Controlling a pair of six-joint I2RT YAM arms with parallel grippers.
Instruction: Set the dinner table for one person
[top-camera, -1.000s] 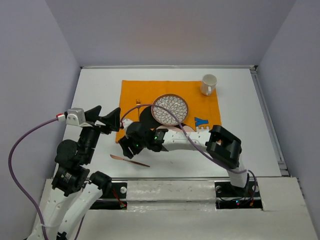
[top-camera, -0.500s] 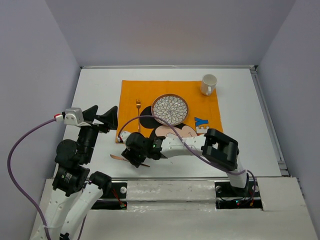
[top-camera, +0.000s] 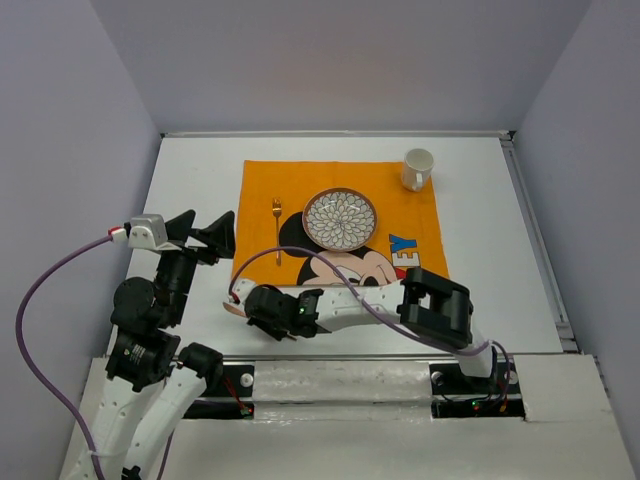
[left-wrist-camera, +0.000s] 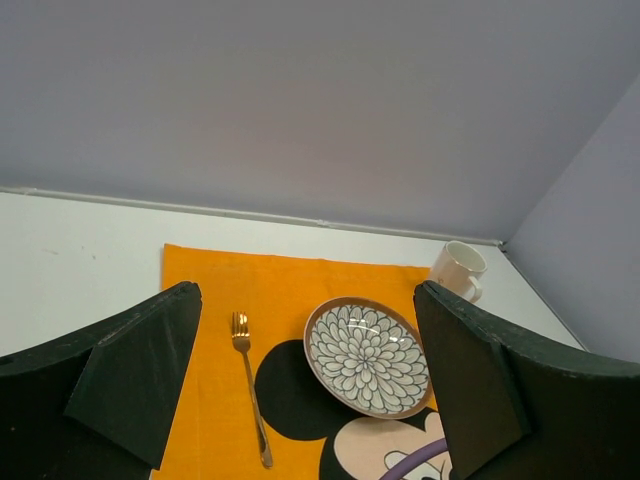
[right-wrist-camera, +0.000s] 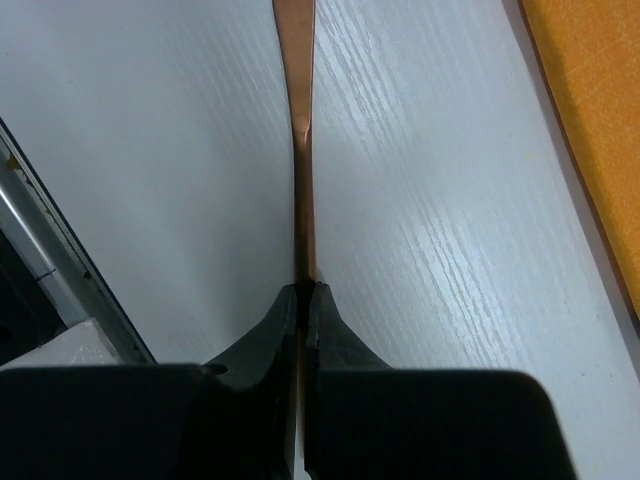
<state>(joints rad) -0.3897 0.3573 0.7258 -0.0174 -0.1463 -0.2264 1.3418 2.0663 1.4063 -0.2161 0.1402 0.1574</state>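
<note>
Right hand (right-wrist-camera: 303, 292) low over the worktop (right-wrist-camera: 430, 230), fingers (right-wrist-camera: 265, 330) pinched narrow onto the edge-on shaft of a thin copper utensil (right-wrist-camera: 300, 140). Far end of it cut off by the top of the right wrist view; knife or spoon, cannot tell. Resting on the white surface or just above it, cannot tell which. From above, mostly hidden beneath the hand, only a short copper tip showing at its left. Bare worktop directly under the grip and on both sides, near the front edge. Corner of the orange mat (right-wrist-camera: 600, 120) just to the right, apart from the utensil.

Mouse print on the mat partly covered by the right arm (top-camera: 370, 295) in the top view.

Left hand (left-wrist-camera: 305, 300) raised, fingers spread wide, holding nothing, out past the mat's left edge with worktop below. Framed between its fingers: fork (left-wrist-camera: 250, 395) and patterned plate (left-wrist-camera: 368, 357) side by side on the mat, apart. White mug (left-wrist-camera: 458, 270) on the mat's far right corner. Near edge of the mat cut off in that view.
</note>
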